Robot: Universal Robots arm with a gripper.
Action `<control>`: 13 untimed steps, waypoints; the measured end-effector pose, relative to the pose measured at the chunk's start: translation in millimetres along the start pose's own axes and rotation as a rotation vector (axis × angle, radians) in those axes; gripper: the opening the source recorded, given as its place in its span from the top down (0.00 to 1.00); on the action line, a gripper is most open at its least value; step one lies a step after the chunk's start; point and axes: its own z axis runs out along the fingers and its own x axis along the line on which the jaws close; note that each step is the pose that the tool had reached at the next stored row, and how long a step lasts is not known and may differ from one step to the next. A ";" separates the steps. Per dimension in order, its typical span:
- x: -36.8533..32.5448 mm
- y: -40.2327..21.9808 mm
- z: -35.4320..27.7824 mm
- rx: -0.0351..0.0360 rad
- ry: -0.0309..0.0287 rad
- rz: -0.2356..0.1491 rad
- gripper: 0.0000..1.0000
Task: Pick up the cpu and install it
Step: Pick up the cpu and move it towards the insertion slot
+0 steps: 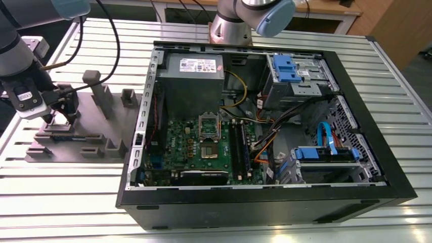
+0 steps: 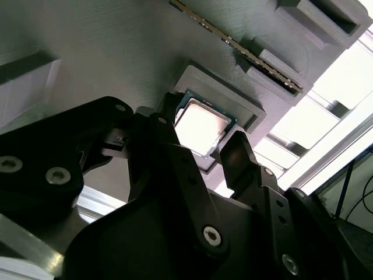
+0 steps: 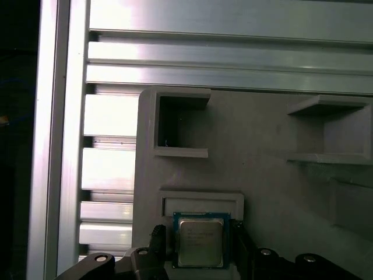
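Shiny metal cpu (image 3: pixel 200 242) (matt plastic fixture (image 3: pixel 262 151))

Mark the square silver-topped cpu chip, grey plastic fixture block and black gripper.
square silver-topped cpu chip (image 3: pixel 200 242): first wrist view, centre of metal top.
grey plastic fixture block (image 3: pixel 262 151): first wrist view, bare flat face.
black gripper (image 1: pixel 60 119): exterior view, midway between fingertips.

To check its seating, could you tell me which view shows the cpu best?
The first wrist view: the cpu faces the camera squarely. The second wrist view shows it tilted, with glare; in the exterior view it is small and washed out.
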 end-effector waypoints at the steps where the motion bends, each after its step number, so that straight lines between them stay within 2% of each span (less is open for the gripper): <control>1: 0.0 0.0 0.0 0.0000 0.0000 0.000 0.43; 7: 0.0 0.0 -0.2 0.0001 0.0001 0.000 0.44; 8: 0.0 0.0 -0.1 0.0000 0.0000 0.000 0.53; 13: 0.0 0.0 -0.2 0.0000 0.0001 0.000 0.53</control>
